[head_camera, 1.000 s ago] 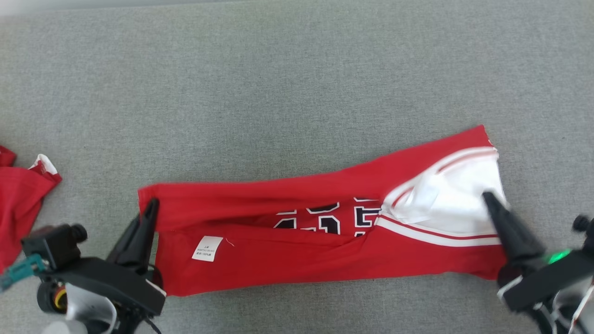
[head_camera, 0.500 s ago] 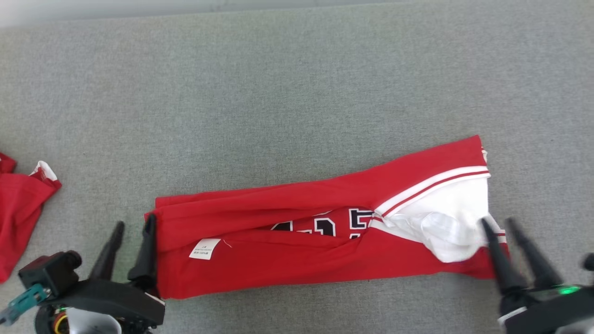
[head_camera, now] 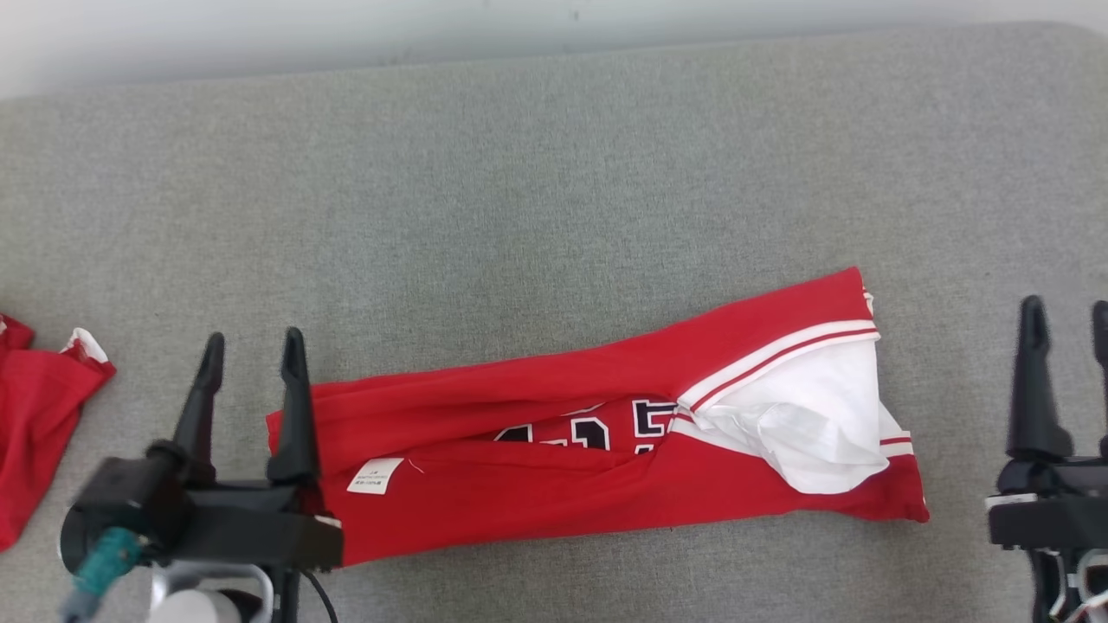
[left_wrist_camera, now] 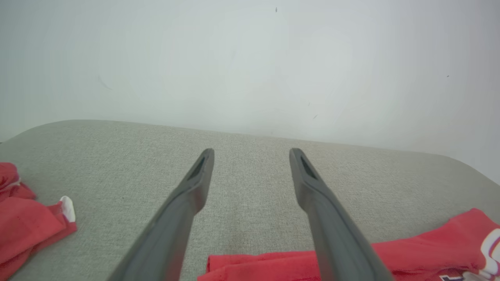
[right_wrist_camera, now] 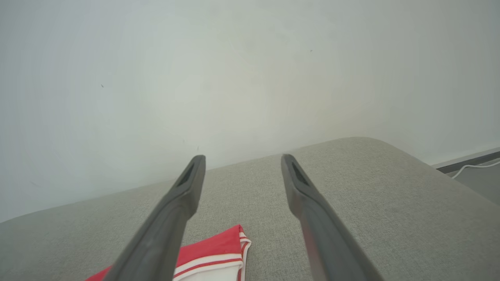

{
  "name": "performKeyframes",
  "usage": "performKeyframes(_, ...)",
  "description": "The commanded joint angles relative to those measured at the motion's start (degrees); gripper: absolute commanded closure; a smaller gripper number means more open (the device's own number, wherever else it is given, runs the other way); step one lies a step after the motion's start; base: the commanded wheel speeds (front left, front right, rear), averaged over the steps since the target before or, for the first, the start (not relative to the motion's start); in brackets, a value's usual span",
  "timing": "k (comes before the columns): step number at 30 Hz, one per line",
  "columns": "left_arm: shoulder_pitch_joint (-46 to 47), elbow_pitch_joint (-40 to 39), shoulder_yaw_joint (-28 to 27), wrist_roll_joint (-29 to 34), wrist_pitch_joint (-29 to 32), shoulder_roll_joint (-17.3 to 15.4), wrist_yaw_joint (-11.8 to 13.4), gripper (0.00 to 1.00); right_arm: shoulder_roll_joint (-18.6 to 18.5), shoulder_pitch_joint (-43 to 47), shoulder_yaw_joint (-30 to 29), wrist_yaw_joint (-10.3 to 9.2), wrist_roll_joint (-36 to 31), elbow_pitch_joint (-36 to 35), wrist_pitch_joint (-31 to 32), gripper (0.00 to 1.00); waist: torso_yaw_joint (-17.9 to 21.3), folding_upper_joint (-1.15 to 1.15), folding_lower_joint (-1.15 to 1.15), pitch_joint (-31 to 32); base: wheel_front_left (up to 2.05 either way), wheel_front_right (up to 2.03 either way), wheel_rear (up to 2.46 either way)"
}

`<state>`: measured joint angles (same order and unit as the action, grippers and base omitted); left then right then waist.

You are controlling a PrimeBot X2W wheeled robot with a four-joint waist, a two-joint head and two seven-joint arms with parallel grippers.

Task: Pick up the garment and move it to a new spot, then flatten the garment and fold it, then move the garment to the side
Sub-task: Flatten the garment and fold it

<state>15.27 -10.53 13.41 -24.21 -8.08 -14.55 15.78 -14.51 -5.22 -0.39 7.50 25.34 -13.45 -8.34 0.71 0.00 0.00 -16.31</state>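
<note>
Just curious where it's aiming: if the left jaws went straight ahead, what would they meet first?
Nothing near: the way looks free over the bare grey cushion, so probably the white wall behind it; depth is unclear.

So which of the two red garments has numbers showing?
The long folded jersey lying in the middle: black, white-edged numerals peek from its fold. The crumpled red garment at the left edge shows none.

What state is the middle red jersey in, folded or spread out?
Folded: the jersey lies as a long narrow band, its edges turned in over the numbers.
</note>
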Motion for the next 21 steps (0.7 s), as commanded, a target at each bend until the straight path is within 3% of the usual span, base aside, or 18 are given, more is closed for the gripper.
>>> performKeyframes(1,-0.21,0.71,0.55,1.38,-0.9,0.01,0.41,0.0,-0.26,-0.28,0.62,-0.02,-1.33,0.41,-0.4,0.0,-0.07,0.0,0.0,1.03,0.0,0.0,0.0)
performKeyframes(10,-2.18,6.89,3.76,4.83,-5.62,1.45,0.0,0.0,-1.02,1.64,4.65,-0.02,-7.37,4.09,-0.71,0.0,-2.45,0.0,0.0,4.59,0.0,0.0,0.0)
performKeyframes(21,-0.76,13.6,2.56,6.24,-7.04,2.84,-1.57,0.0,-0.54,3.16,9.4,-0.02,-9.33,8.52,-1.32,0.0,-3.81,0.0,0.0,6.66,0.0,0.0,0.0)
